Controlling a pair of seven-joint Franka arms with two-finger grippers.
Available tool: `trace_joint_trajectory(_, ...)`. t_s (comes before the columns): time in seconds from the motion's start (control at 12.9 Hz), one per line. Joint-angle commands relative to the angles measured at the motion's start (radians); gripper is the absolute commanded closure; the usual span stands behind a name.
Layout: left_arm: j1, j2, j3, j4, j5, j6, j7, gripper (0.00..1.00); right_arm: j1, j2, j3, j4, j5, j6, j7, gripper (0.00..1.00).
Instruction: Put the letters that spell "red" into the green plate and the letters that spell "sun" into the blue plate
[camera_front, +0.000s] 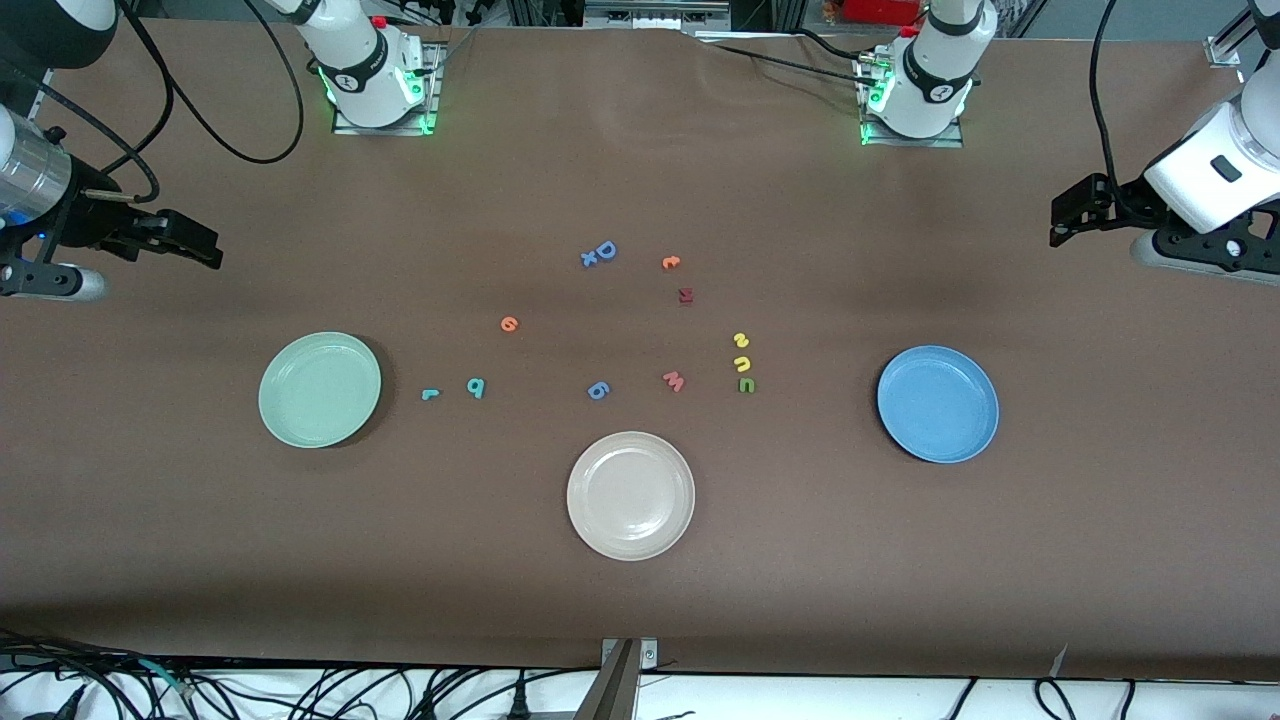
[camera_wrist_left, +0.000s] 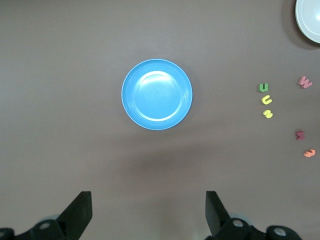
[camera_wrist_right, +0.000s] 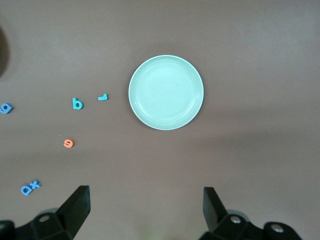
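Observation:
The mint green plate (camera_front: 320, 390) (camera_wrist_right: 166, 92) lies empty toward the right arm's end. Beside it on the cloth are the teal "r" (camera_front: 430, 394) (camera_wrist_right: 103, 97), teal "d" (camera_front: 476, 387) (camera_wrist_right: 77, 104) and orange "e" (camera_front: 509, 323) (camera_wrist_right: 68, 143). The blue plate (camera_front: 938, 403) (camera_wrist_left: 157, 94) lies empty toward the left arm's end. The yellow "s" (camera_front: 741, 340) (camera_wrist_left: 268, 114), yellow "u" (camera_front: 743, 363) (camera_wrist_left: 267, 99) and green "n" (camera_front: 746, 385) (camera_wrist_left: 263, 88) sit in a row beside it. My right gripper (camera_front: 212, 250) (camera_wrist_right: 145, 192) and left gripper (camera_front: 1058, 228) (camera_wrist_left: 148, 197) hover open and empty over bare table at their own ends.
A cream plate (camera_front: 630, 495) sits nearest the front camera, mid-table. Other letters lie in the middle: pink "w" (camera_front: 674, 381), a blue round letter (camera_front: 598, 390), blue "D" with "x" (camera_front: 600, 253), a small orange letter (camera_front: 671, 262) and a dark red one (camera_front: 685, 295).

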Motion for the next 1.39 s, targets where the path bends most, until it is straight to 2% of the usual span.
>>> trace_joint_trajectory(0.0, 0.005, 0.006, -0.006, 0.024, 0.005, -0.015, 0.014, 0.00, -0.002, 0.001, -0.001, 0.009, 0.000, -0.014, -0.018, 0.00)
trace_joint_trajectory(1.31, 0.001, 0.019, -0.006, 0.024, 0.001, -0.011, 0.003, 0.00, -0.002, 0.001, -0.001, 0.009, 0.000, -0.015, -0.019, 0.00)
